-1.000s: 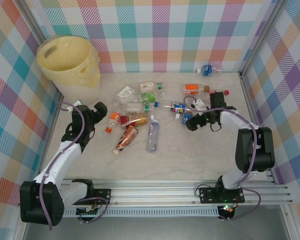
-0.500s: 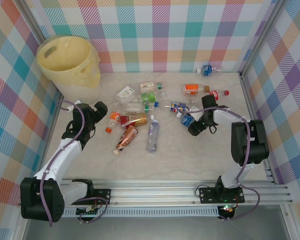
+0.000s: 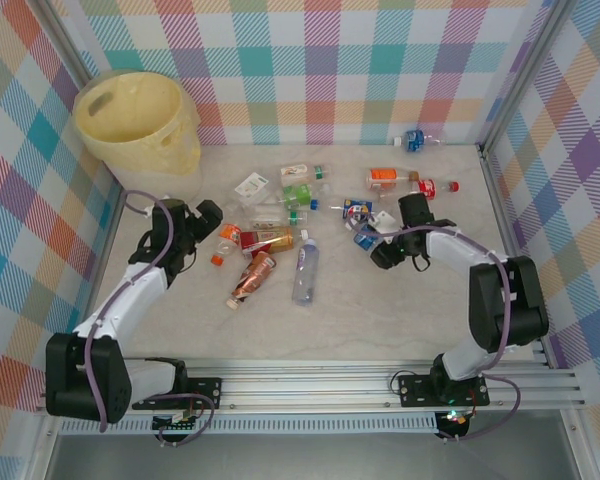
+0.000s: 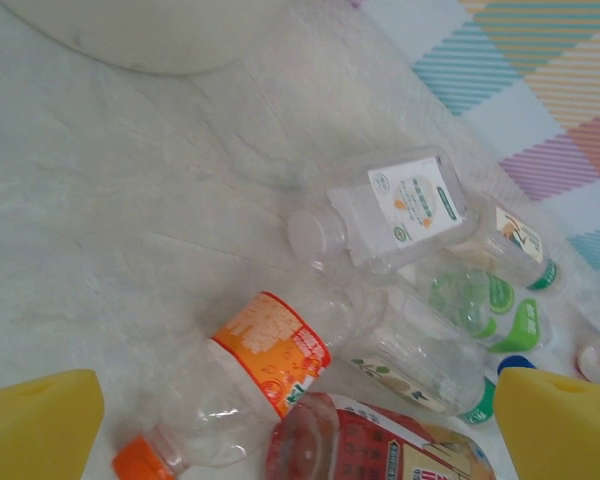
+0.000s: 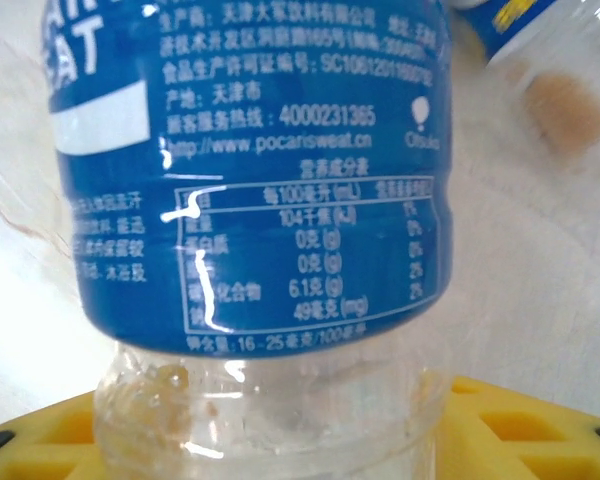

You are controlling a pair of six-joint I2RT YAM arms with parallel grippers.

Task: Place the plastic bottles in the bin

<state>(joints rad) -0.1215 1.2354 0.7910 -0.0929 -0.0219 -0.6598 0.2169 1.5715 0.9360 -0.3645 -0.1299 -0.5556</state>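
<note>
Bin [image 3: 155, 150] stands at the far left, in the back corner. Your left gripper [image 4: 295, 400] has its jaws spread wide and holds nothing, well above the orange-labelled bottle [image 4: 270, 355], which touches a red-labelled bottle [image 4: 370, 450]. Close here and you will pinch neither.

At your right gripper [image 3: 377, 250], the fingers flank the clear end of the Pocari Sweat bottle [image 5: 250, 170]. Clamped, most likely. Held that far off-centre, it could swing and slip on the long carry to the bin.

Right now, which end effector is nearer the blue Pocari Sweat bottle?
Right. The right end effector is up against the Pocari Sweat bottle; the left end effector is far to its left, well above the orange-capped bottle.
</note>
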